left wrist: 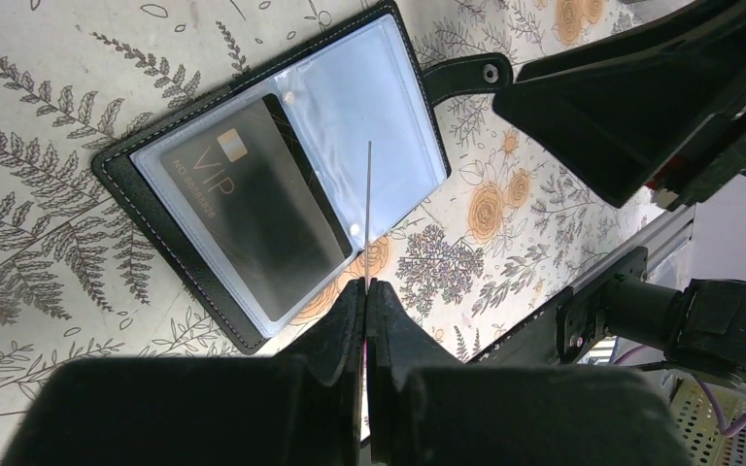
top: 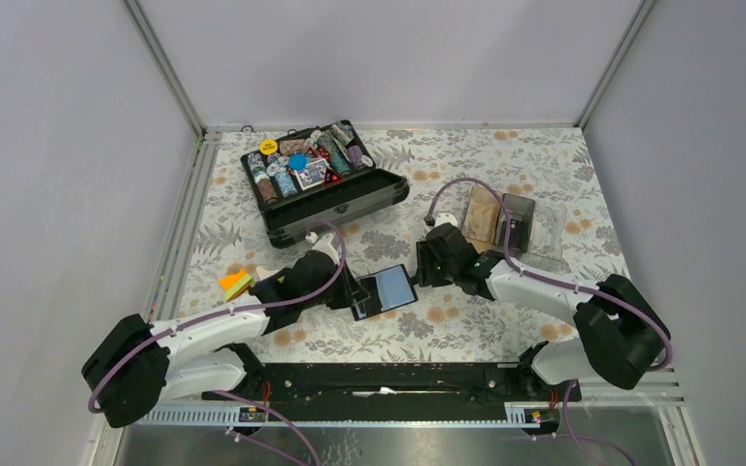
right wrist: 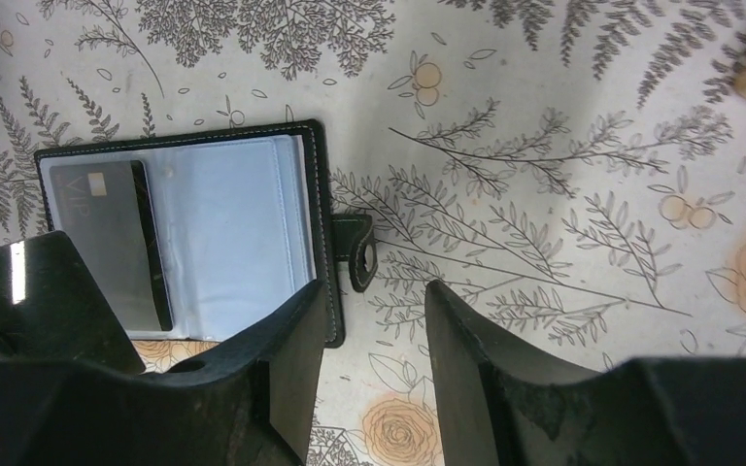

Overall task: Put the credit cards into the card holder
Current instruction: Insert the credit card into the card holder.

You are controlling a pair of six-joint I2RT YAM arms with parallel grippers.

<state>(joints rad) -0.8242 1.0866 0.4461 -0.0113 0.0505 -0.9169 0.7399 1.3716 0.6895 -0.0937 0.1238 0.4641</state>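
Card holder (left wrist: 330,126): open on table (left wrist: 58,97), VIP card (left wrist: 253,214) pocketed.
Left end effector (left wrist: 367,284): I pinch a credit card (left wrist: 369,194) edge-on above it.
Right end effector (right wrist: 377,320): mine, half open, empty.

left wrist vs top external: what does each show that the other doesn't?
Left wrist only: a thin card seen edge-on, pinched in the left gripper over the card holder, and a black VIP card sitting in one clear pocket. Top external only: the chip case, the clear tray, and the yellow-orange cards beside the left arm. Both: the card holder lying open on the table.
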